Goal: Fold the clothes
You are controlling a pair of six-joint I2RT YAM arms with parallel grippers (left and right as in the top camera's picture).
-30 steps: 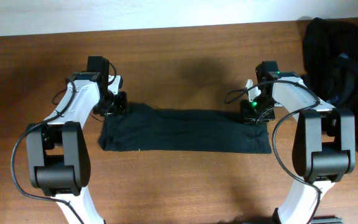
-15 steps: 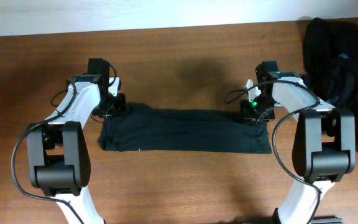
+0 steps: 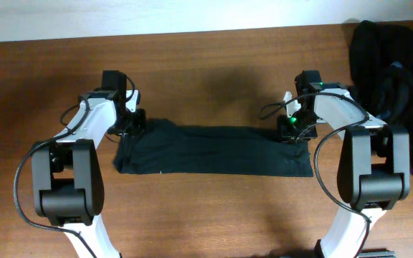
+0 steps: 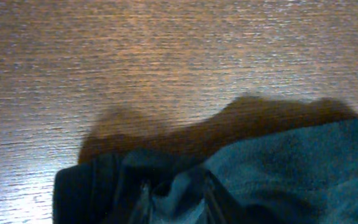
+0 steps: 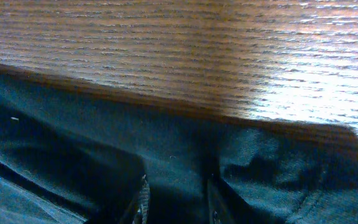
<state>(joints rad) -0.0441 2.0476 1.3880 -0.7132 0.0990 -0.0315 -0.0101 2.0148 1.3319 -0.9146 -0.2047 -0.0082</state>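
Observation:
A black garment (image 3: 214,150) lies folded into a long flat strip across the middle of the table. My left gripper (image 3: 131,122) is down at its far left corner. In the left wrist view the gripper (image 4: 178,200) has a bunched ridge of the cloth (image 4: 291,162) between its fingers. My right gripper (image 3: 290,129) is at the strip's far right corner. The right wrist view shows its jaws (image 5: 177,199) part open at the fabric edge (image 5: 73,143).
A heap of more black clothes (image 3: 386,64) sits at the table's right edge, close to the right arm. Bare brown wood (image 3: 206,79) stretches behind the strip, and the table's back edge meets a white wall.
The left gripper's jaws have drawn in on the cloth corner and its arm has shifted slightly. The right arm and the strip have not moved.

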